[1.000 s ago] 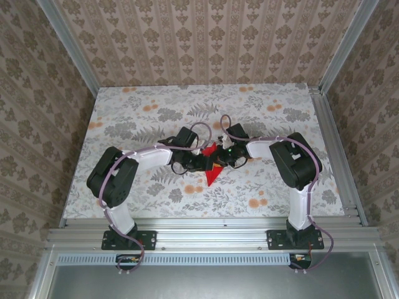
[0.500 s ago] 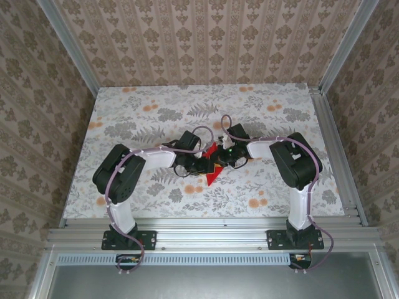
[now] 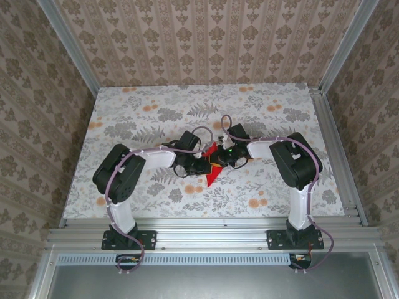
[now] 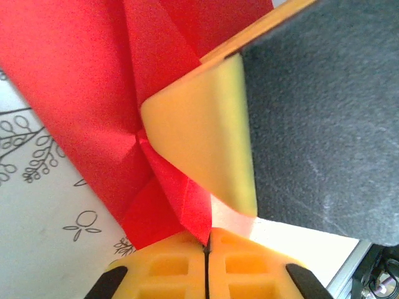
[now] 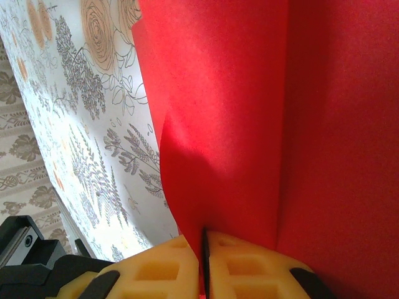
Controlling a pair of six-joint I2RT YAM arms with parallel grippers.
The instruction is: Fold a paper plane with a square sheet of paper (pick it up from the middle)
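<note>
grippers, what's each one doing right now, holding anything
left gripper: closed, pinching the red paper
right gripper: closed on the same red paper

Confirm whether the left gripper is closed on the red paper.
Yes, the left gripper pinches a fold of the red paper between touching fingers.

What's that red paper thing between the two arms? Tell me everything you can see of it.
The paper is thin, bright red and matte, already folded into creased, overlapping layers that narrow to a point facing the near edge. It touches a yellowish finger of the right gripper. It is over the middle of the table, and both the left gripper and the right gripper are shut on it, each pinching an edge.
</note>
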